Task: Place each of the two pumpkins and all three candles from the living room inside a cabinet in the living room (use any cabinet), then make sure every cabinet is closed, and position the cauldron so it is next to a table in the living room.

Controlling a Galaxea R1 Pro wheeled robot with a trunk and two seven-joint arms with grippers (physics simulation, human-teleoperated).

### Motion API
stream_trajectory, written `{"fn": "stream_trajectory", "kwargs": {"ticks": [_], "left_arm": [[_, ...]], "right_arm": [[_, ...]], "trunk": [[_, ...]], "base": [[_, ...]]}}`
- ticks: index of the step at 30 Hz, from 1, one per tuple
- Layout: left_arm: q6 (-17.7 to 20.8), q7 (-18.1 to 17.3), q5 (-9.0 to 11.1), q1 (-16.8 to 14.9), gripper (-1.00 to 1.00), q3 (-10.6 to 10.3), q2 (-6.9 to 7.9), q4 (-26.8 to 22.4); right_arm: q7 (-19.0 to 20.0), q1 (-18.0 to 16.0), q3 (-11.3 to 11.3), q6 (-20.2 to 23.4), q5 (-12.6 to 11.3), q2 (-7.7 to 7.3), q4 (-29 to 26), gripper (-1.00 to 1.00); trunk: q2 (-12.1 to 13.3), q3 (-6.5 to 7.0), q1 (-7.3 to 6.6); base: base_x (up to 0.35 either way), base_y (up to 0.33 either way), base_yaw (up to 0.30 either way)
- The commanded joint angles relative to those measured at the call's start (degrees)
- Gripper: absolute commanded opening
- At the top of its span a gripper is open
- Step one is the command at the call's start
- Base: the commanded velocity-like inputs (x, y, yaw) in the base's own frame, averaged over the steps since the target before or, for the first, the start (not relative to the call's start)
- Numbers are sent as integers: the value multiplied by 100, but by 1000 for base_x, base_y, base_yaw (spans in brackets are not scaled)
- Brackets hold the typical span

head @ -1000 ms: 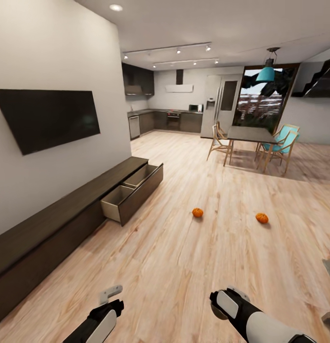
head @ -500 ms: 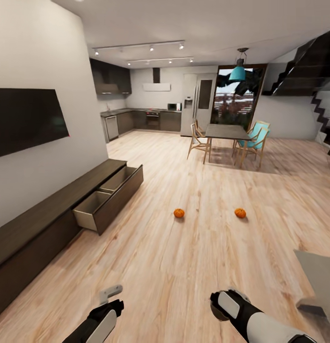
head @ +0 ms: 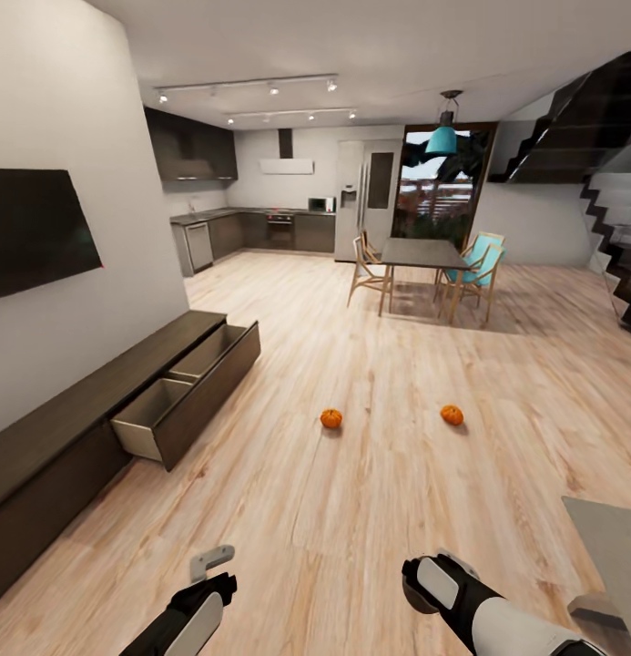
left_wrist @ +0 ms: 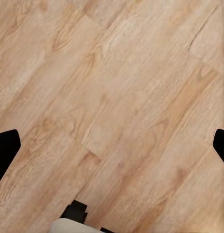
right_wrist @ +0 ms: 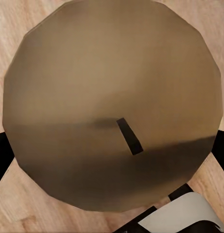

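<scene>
Two orange pumpkins lie on the wood floor ahead, one at centre (head: 330,418) and one to its right (head: 452,415). The long dark cabinet (head: 69,428) runs along the left wall with one wide drawer pulled open. In the right wrist view a tan candle (right_wrist: 112,73) with a dark wick sits between the dark fingers (right_wrist: 1,153), and my right gripper (head: 426,583) is shut on it. My left gripper (head: 210,560) is open over bare floor, its fingertips (left_wrist: 5,150) wide apart. A corner of the grey-beige table (head: 615,538) shows at the lower right. The cauldron is out of view.
A black TV (head: 33,228) hangs above the cabinet. The dining table with chairs (head: 424,264) and the kitchen (head: 260,228) lie at the far end. Dark stairs (head: 615,228) rise on the right. Open wood floor stretches between me and the pumpkins.
The camera has turned to the right, so cabinet, pumpkins and kitchen have slid left in the picture and more of the table corner and stairs shows. Both arms keep their pose.
</scene>
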Motion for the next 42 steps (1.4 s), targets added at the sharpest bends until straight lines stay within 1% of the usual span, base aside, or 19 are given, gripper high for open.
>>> {"fn": "stream_trajectory", "kwargs": {"ticks": [1,7,14,22,23,26,28,33,42], "left_arm": [[19,46,25,-5,100,-34,9,-13],[18,46,23,-5,100,-34,9,-13],[15,46,25,-5,100,-34,9,-13],[14,46,29,-5,100,-40,8,-13],[13,46,26,-5,100,-59,6,-13],[10,46,17,-5,100,-286,9,-13],[6,46,13,-5,100,-359,9,-13],[5,46,12,-5,100,-391,9,-13],[4,46,12,-5,100,-394,9,-13]], "right_arm": [[-35,-5,39,35,3,-1,-11,-100],[-35,-5,37,42,1,-1,-11,-100],[-35,-5,43,39,4,-1,-11,-100],[-35,-5,36,38,0,-1,-11,-100],[-35,-5,35,39,3,-1,-11,-100],[-35,-5,39,41,5,-1,-11,-100],[-35,-5,41,39,6,-1,-11,-100],[-35,-5,39,40,6,-1,-11,-100],[-35,-5,40,39,4,-1,-11,-100]], "trunk": [[-6,-8,4],[-6,-8,4],[-6,-8,4],[-6,-8,4],[-6,-8,4],[-6,-8,4],[-6,-8,4],[-6,-8,4],[-6,-8,4]], "base": [[328,-1,-214],[329,0,-232],[330,0,-34],[329,0,-141],[330,0,-24],[330,0,-8],[330,0,-2],[329,0,-21],[330,0,-206]]}}
